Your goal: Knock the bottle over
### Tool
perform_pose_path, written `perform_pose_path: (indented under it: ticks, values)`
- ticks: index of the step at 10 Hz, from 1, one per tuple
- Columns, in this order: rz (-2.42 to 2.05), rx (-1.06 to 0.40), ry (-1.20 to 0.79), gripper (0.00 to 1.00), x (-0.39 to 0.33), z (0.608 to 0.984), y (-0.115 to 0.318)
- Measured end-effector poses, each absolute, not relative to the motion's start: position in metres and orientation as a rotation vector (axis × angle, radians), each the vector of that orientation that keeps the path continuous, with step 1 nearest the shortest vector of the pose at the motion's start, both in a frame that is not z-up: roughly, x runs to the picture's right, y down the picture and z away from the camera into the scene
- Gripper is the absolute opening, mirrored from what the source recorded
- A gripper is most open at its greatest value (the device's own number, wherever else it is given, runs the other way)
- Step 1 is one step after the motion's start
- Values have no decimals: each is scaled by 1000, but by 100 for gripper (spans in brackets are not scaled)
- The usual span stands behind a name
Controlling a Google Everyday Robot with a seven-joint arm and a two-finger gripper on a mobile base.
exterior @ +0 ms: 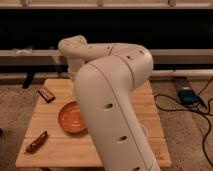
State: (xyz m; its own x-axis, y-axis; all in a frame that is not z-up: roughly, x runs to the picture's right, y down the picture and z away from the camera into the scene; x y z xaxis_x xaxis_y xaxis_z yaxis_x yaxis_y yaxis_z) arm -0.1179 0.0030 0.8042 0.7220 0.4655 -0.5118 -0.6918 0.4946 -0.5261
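Note:
The bottle is hidden; I see no small whitish-cream bottle on the table. My white arm (112, 100) fills the middle of the camera view and bends over the wooden table (155, 117). Its elbow joint (74, 48) is at the table's far left side. The gripper is hidden behind the arm, so it does not show. An orange bowl (72, 118) sits on the table just left of the arm.
A brown wrapped snack bar (46, 94) lies at the table's far left corner, and another (36, 142) near the front left edge. On the floor to the right are a dark box (186, 95) and cables (205, 112). A dark wall with rails runs behind.

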Motion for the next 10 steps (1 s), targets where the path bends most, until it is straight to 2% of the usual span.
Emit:
perform_pose_path:
  ticks: [5, 10]
  values:
    - [805, -555, 347, 80, -15, 803, -28]
    - [843, -506, 391, 80, 22, 798, -34]
